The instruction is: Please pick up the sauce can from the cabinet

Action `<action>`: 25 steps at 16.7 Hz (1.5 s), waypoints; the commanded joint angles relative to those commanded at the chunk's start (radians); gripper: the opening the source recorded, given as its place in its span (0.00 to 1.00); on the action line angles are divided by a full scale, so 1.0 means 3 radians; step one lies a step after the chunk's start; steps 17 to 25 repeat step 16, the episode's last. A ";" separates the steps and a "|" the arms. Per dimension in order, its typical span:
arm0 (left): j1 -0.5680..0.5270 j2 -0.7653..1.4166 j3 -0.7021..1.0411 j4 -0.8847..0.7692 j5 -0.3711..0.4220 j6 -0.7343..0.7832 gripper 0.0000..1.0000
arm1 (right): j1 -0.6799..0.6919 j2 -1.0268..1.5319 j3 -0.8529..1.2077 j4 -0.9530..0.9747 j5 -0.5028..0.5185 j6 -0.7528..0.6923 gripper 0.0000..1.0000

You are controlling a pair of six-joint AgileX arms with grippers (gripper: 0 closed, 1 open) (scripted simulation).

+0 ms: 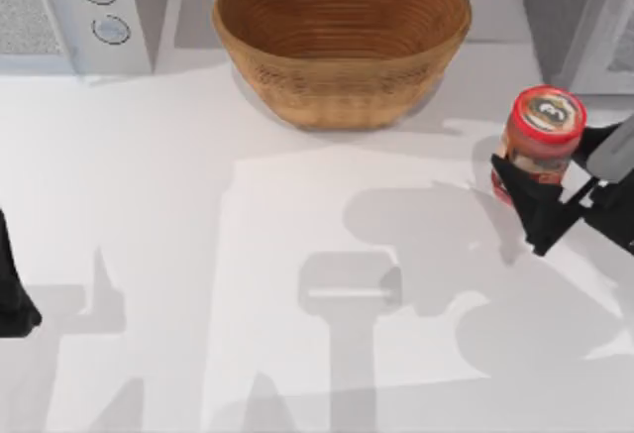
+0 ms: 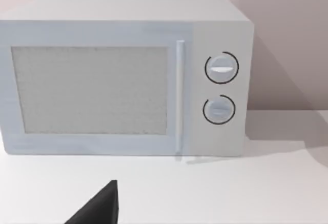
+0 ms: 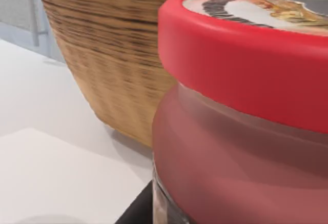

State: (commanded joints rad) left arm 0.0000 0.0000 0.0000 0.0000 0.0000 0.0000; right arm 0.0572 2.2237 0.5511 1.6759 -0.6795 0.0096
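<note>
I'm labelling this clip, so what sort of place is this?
Probably a simulated kitchen counter: a microwave at the back left, a wicker basket on the white table, and a sauce can held by the right gripper.

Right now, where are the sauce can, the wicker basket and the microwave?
sauce can (image 1: 547, 116): top view, on its red-rimmed lid.
wicker basket (image 1: 337, 91): top view, on its front outer wall.
microwave (image 2: 89, 88): left wrist view, on its door window.
</note>
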 joint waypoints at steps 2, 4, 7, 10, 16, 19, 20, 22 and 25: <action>0.0000 0.0000 0.0000 0.0000 0.0000 0.0000 1.00 | 0.0000 0.0000 0.0000 0.0000 0.0000 0.0000 0.38; 0.0000 0.0000 0.0000 0.0000 0.0000 0.0000 1.00 | 0.0000 0.0000 0.0000 0.0000 0.0000 0.0000 0.53; 0.0000 0.0000 0.0000 0.0000 0.0000 0.0000 1.00 | 0.0000 0.0000 0.0000 0.0000 0.0000 0.0000 0.75; 0.0000 0.0000 0.0000 0.0000 0.0000 0.0000 1.00 | 0.0000 0.0000 0.0000 0.0000 0.0000 0.0000 0.98; 0.0000 0.0000 0.0000 0.0000 0.0000 0.0000 1.00 | 0.0000 0.0000 0.0000 0.0000 0.0000 0.0000 1.00; 0.0000 0.0000 0.0000 0.0000 0.0000 0.0000 1.00 | 0.0000 0.0000 0.0000 0.0000 0.0000 0.0000 1.00; 0.0000 0.0000 0.0000 0.0000 0.0000 0.0000 1.00 | 0.0000 0.0000 0.0000 0.0000 0.0000 0.0000 1.00; 0.0000 0.0000 0.0000 0.0000 0.0000 0.0000 1.00 | 0.0000 0.0000 0.0000 0.0000 0.0000 0.0000 1.00; 0.0000 0.0000 0.0000 0.0000 0.0000 0.0000 1.00 | 0.0000 0.0000 0.0000 0.0000 0.0000 0.0000 1.00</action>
